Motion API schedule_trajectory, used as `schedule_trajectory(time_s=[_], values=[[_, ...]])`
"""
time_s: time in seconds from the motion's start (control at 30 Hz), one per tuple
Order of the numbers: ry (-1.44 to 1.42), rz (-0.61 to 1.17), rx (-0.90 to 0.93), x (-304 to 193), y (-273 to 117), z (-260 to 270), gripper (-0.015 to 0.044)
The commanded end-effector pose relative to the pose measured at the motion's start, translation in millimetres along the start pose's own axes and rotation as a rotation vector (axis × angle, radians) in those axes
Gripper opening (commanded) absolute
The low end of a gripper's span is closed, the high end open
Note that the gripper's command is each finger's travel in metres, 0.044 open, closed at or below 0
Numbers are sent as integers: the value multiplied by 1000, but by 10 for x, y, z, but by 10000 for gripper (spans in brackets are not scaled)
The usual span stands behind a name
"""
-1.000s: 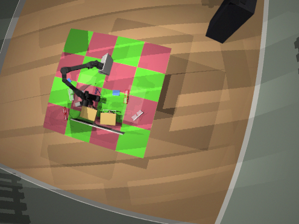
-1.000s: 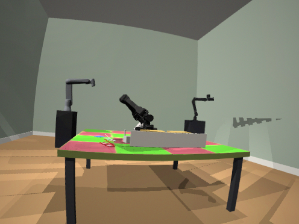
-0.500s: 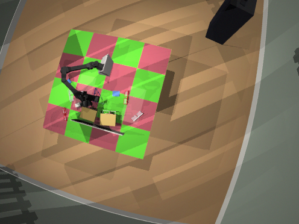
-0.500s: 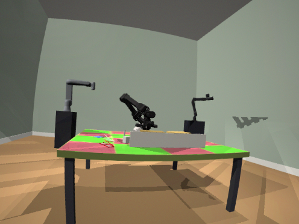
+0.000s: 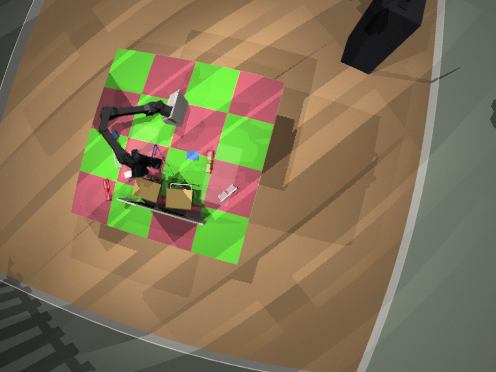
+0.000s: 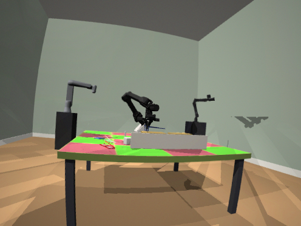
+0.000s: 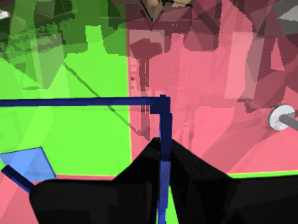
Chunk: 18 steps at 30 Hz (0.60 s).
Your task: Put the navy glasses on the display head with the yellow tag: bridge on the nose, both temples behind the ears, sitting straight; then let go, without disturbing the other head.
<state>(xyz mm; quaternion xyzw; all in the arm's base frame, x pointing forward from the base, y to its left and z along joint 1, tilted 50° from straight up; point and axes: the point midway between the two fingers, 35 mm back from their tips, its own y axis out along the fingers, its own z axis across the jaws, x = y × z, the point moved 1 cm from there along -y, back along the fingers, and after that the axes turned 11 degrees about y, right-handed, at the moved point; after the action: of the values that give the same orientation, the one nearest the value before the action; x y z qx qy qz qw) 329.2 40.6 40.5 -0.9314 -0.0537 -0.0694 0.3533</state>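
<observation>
A green and pink checkered table (image 5: 247, 135) (image 6: 152, 158) fills the left and middle of the top view and the lower middle of the exterior view. The black arm (image 5: 104, 122) (image 6: 130, 103) bends over its left part in the top view and above its middle in the exterior one. A long pale panel (image 5: 160, 211) (image 6: 169, 141) stands upright at the lower left of the top view, beside two tan blocks (image 5: 147, 190) (image 5: 179, 198). The claw (image 5: 157, 162) (image 6: 146, 128) (image 7: 161, 143) is nearly closed, gripping one bar of the navy glasses (image 5: 156, 150) (image 6: 156, 127) (image 7: 75, 102). They are raised above the table; in the wrist view their other bar runs from the centre to the left edge. Red glasses (image 5: 210, 162) lie right of a small blue square (image 5: 192, 155) (image 7: 30, 162) near the top view's centre. The yellow tag is too small to make out.
</observation>
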Motion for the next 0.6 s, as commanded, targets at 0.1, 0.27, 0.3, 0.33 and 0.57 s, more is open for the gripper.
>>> schedule_trajectory(time_s=[0.1, 0.27, 0.3, 0.33, 0.57], values=[[222, 6, 19, 106, -12, -347, 0], [447, 13, 29, 161, -1, -710, 0], [492, 14, 30, 167, 1, -784, 0], [537, 15, 31, 172, 3, -859, 0], [852, 19, 31, 155, 13, -1385, 0]])
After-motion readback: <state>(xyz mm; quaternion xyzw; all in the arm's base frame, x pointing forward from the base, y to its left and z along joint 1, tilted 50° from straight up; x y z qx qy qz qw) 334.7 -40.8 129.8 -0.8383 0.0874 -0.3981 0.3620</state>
